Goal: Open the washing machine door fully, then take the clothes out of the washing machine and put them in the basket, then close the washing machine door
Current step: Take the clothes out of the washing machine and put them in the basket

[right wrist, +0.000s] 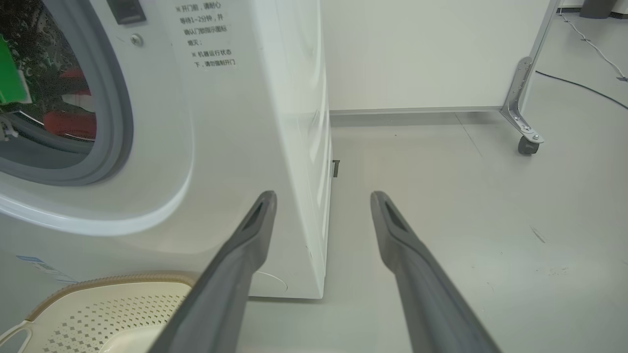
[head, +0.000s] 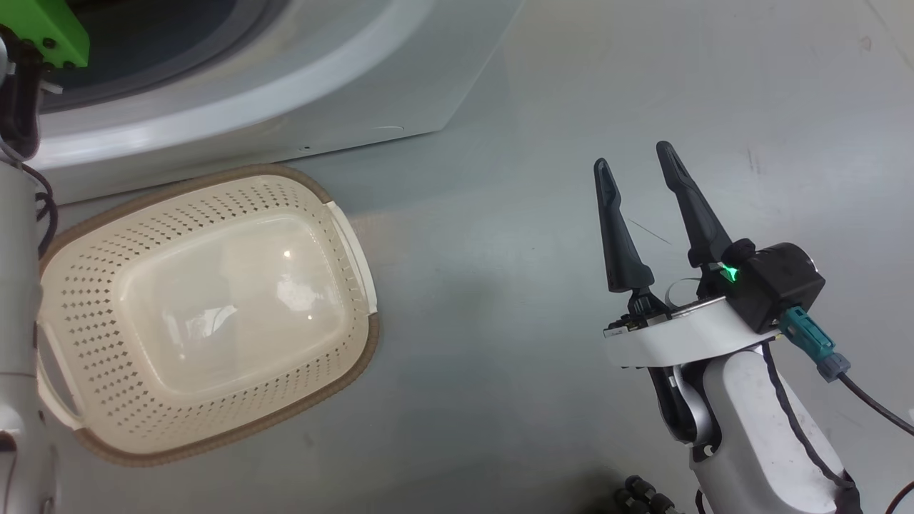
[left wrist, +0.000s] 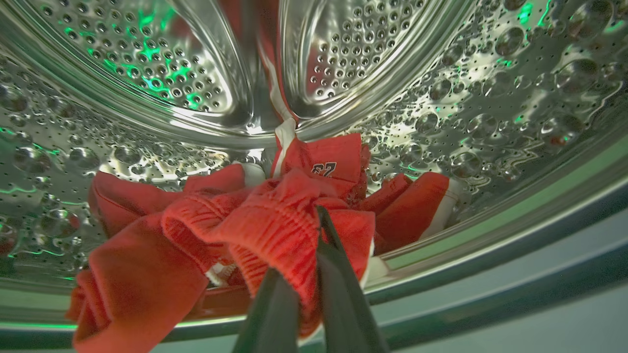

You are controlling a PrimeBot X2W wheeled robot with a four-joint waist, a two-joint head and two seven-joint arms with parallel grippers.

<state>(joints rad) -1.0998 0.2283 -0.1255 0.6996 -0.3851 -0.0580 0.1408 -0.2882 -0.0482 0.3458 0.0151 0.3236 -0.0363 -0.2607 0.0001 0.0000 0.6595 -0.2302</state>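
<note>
You are in a lab-type test space: the washing machine [right wrist: 235, 147] stands on a bare grey floor [right wrist: 441, 206], near a white partition [right wrist: 417, 54] on a castor [right wrist: 528, 146], with a loose cable [right wrist: 584, 86].

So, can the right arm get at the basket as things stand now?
Probably yes. The right claw is open and holds nothing, and only bare floor lies between it and the basket, which sits empty to its left. Nothing seems to block the way.

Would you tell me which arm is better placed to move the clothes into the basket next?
Left: the left gripper is shut on the clothes in the washing machine; the right gripper is open and empty.
</note>
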